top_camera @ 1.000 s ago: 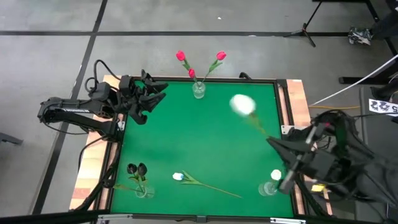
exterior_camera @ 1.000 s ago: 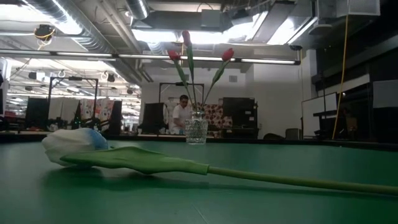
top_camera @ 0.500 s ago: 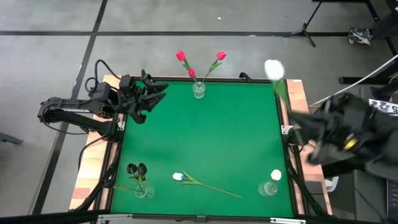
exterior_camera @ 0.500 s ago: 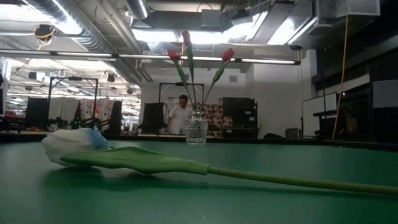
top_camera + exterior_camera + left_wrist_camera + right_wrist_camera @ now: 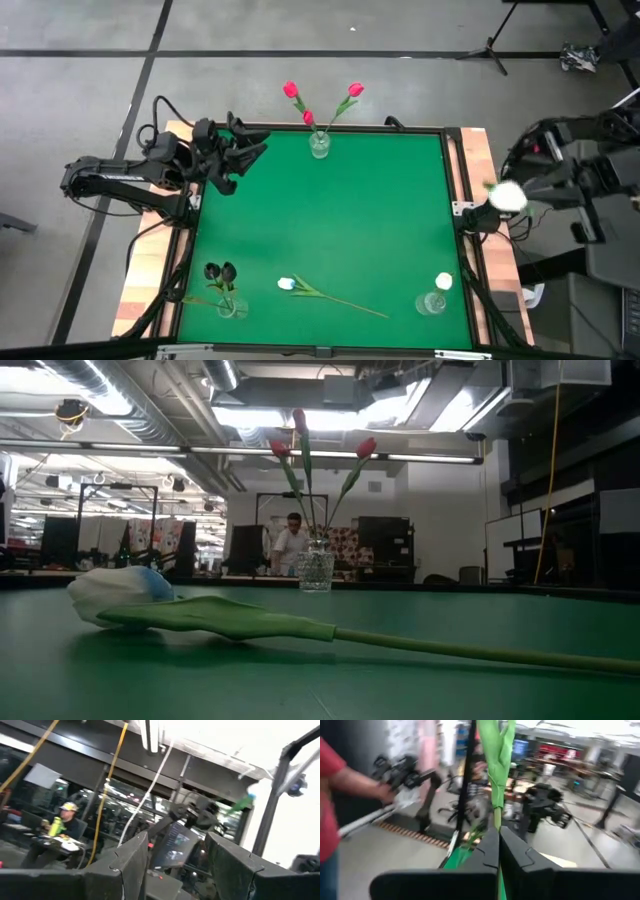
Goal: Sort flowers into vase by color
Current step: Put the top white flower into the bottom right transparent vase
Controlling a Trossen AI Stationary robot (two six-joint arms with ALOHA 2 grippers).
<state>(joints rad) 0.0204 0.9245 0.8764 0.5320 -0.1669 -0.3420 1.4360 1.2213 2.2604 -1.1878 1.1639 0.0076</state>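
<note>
My right gripper (image 5: 545, 188) hangs beyond the table's right edge, shut on a white flower (image 5: 508, 196). Another white flower (image 5: 330, 295) lies flat on the green table (image 5: 330, 220) near its front edge, and it fills the low view's foreground as well (image 5: 200, 615). A glass vase (image 5: 319, 145) at the far edge holds three pink-red flowers (image 5: 322, 100). The near left vase (image 5: 230, 305) holds black flowers. The near right vase (image 5: 432, 302) holds one white flower. My left gripper (image 5: 240, 155) stands open and raised at the far left corner, with nothing between its fingers. My right gripper pinches the white flower's green stem (image 5: 496, 822) between its two shut fingers, which point about level. The stem and leaves (image 5: 498, 750) stick out past the fingertips. The flower is lifted clear, its white head (image 5: 508, 196) toward the table's right edge.
A black rim (image 5: 478, 160) frames the green table. In the right wrist view a person in a red sleeve (image 5: 332, 785) stands beside the table. Another person sits far off in the left wrist view (image 5: 67, 827). The middle of the table is bare green.
My right gripper has swung with the white flower from over the table's right part, first toward the far right corner, then out past the right edge. It has turned level and stayed shut on the stem. The flower's head has gone from above the green to beyond the rim.
</note>
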